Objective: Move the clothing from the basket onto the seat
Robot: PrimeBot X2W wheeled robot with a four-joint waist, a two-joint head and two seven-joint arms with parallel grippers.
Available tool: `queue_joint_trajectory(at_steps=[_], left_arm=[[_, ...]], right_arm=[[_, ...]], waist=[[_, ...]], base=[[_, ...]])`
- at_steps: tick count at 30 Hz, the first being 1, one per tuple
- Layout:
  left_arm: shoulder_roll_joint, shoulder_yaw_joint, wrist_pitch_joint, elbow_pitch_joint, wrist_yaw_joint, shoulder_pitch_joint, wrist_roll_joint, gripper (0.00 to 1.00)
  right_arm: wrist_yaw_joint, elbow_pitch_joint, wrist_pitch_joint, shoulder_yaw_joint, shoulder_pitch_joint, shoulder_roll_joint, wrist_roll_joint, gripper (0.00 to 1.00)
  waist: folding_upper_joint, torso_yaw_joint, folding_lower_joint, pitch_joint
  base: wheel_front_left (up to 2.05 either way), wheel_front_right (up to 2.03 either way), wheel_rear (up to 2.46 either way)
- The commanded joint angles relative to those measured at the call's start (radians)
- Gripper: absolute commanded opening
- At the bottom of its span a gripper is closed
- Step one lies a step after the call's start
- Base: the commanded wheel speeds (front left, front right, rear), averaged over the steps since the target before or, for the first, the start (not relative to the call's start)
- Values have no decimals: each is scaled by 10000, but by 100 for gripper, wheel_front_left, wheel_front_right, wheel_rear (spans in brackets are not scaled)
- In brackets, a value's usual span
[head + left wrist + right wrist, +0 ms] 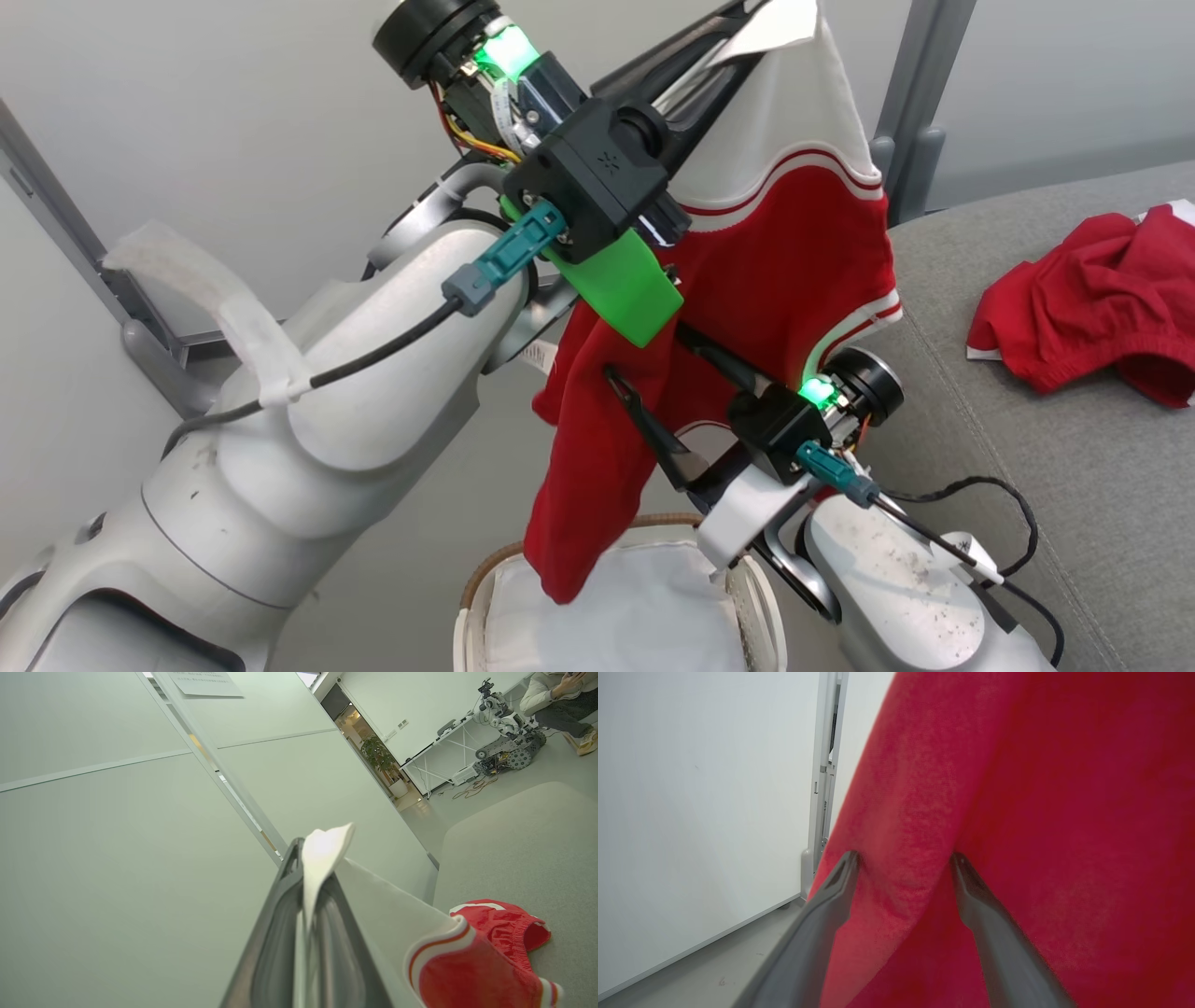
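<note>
Pale walls back the scene; the seat lies at the right, with the plain red garment heaped on it; the striped garment hangs high above the basket, its lowest fold perhaps brushing the liner, which is hard to tell; the left tool is clamped on its white panel; the right tool has its fingers apart against the red cloth, gripping nothing. Regrasping seems the step in hand; the next move calls for the right tool to close on the red cloth, then the left's release.
</note>
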Motion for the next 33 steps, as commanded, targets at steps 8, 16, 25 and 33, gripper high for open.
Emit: queue_joint_trajectory(at_steps=[8, 16, 25, 33], left_arm=[[-223, -194, -68, -186, 4, -194, -291, 0], [94, 33, -80, 297, 155, 349, -691, 0], [307, 359, -263, 1429, 353, 1644, -1414, 0], [90, 756, -395, 2160, 608, 3382, -1730, 100]], right_arm=[[-14, 310, -1, -47, -600, -30, 280, 0], [-14, 114, -1, -169, -442, -31, 202, 0], [-14, -355, -1, -779, 60, -28, 163, 0], [-14, -813, -1, -1712, 451, -28, -56, 0]], waist=[[0, 212, 1, -49], [0, 165, 1, 14], [0, -75, 1, 134], [0, -268, 1, 272]], base=[[0, 0, 0], [0, 0, 0], [0, 0, 0], [0, 0, 0]])
